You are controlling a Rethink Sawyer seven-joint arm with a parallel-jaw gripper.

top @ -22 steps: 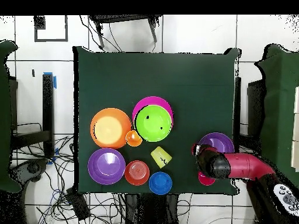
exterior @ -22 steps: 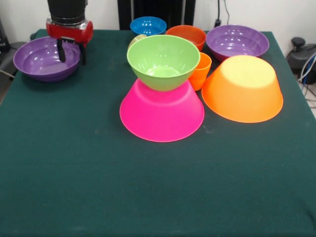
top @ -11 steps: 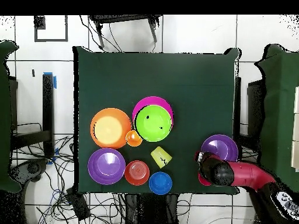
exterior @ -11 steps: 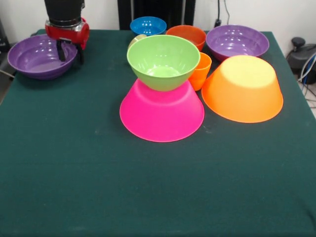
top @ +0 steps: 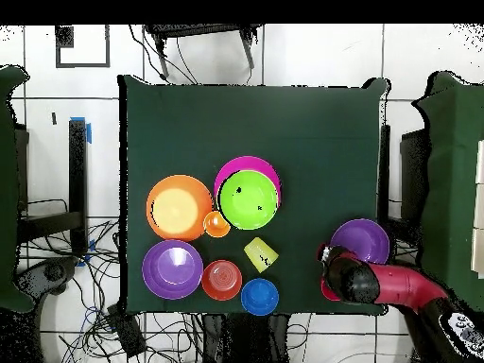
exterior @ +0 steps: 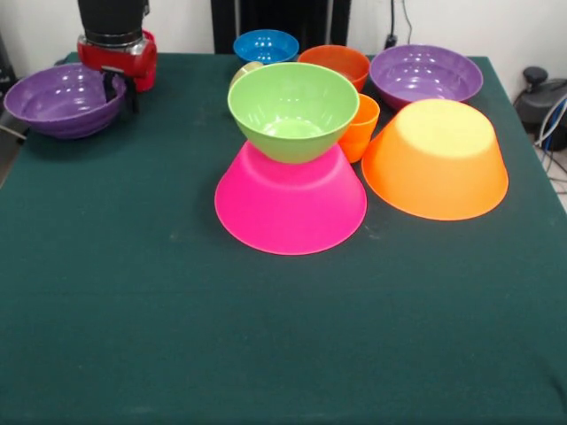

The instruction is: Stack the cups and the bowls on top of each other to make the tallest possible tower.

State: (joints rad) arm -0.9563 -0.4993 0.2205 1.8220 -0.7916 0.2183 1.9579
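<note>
A green bowl (exterior: 292, 111) (top: 249, 197) sits upright on an upturned pink bowl (exterior: 291, 208) (top: 230, 172) mid-table. Beside them are an upturned large orange bowl (exterior: 436, 159) (top: 179, 208) and an orange cup (exterior: 361, 124) (top: 216, 224). A pale yellow cup (exterior: 244, 71) (top: 260, 253) lies on its side behind the green bowl. My gripper (exterior: 120, 87) (top: 342, 274) is at the table's far corner, closing on the rim of a purple bowl (exterior: 58, 102) (top: 364, 238), with one finger inside and one outside.
Along the far edge stand a blue bowl (exterior: 266, 44) (top: 259, 296), an orange-red bowl (exterior: 335, 62) (top: 221, 280) and a second purple bowl (exterior: 425, 75) (top: 171, 268). The first purple bowl is close to the green table's (exterior: 177, 336) side edge.
The gripper and the purple bowl have shifted together towards the table's side edge and slightly back. Everything else stayed put.
</note>
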